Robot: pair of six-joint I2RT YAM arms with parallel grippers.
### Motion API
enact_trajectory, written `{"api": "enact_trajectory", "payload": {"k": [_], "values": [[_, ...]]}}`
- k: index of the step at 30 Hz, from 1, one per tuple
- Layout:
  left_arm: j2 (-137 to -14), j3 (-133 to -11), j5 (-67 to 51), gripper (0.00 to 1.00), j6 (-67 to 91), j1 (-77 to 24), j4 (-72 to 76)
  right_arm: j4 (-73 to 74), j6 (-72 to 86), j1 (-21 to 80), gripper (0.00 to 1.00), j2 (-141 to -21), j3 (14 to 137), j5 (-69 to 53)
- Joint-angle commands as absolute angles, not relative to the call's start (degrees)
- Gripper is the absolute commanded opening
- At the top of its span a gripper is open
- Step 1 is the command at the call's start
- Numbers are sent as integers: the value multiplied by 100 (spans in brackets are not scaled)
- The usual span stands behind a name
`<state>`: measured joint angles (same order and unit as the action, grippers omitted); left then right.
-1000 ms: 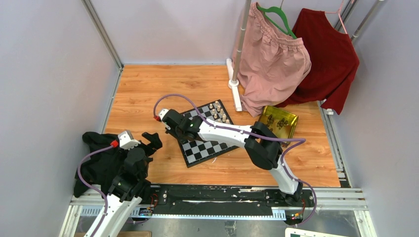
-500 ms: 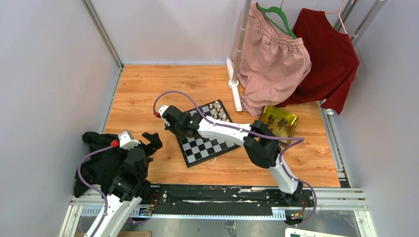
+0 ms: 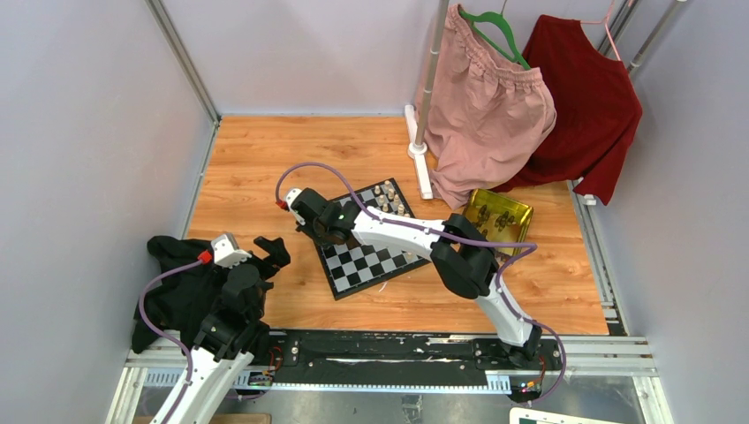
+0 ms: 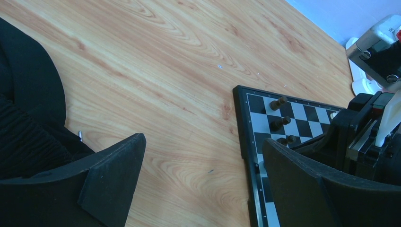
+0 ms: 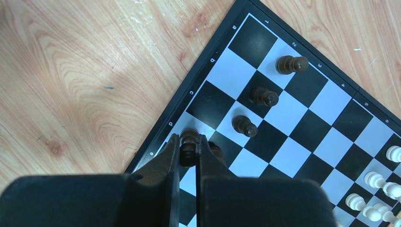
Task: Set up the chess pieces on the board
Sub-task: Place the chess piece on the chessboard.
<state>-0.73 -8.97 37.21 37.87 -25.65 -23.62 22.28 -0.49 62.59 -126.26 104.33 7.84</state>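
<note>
Dark brown-black chess piece (image 5: 189, 135) is clamped between the two fingers of the right gripper (image 5: 187, 147), whose jaws are nearly closed on its narrow body. The base of the piece shows just beyond the fingertips. Its head is between them, and contact with the chessboard (image 5: 326, 101) cannot be confirmed.

Step in hand, as judged: seating this piece on a square of the outermost row, at the board edge marked with the letters c and d.

Recommended procedure:
1. Centre the piece over a single square before lowering. It hangs over the light square by the letter d, close to the black border.
2. Lower vertically until the base sits flat.
3. Open the jaws only slightly. A fourth dark pawn (image 5: 216, 150) lies just beside the finger nearer the board's centre, partly hidden, and a wide release could topple it.
4. Retract straight up.

Three dark pawns (image 5: 265, 96) stand in a diagonal line in the next row, near the fingers but clear of them. Cream-white pieces (image 5: 378, 182) occupy the far side, well apart.

The left gripper (image 4: 203, 179) has its jaws spread wide and holds nothing. It hovers over the wooden table (image 4: 165, 71) beside the board, with a black cloth (image 4: 28, 118) next to it.
</note>
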Motion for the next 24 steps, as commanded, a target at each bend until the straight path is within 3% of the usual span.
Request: {"api": "enact_trajectory", "payload": {"k": [1, 8, 18, 24], "values": [[212, -814, 3716, 100, 3694, -2602, -2268, 2269, -79, 6174, 0, -12726, 10613, 704], [209, -813, 3702, 100, 3684, -2602, -2259, 2268, -53, 6167, 2, -12718, 10574, 712], [209, -801, 3706, 100, 3683, -2602, -2256, 2234, -85, 6168, 22, -12651, 10557, 741], [209, -808, 3708, 100, 3688, -2602, -2256, 2213, -155, 6170, 26, -12560, 10597, 743]]}}
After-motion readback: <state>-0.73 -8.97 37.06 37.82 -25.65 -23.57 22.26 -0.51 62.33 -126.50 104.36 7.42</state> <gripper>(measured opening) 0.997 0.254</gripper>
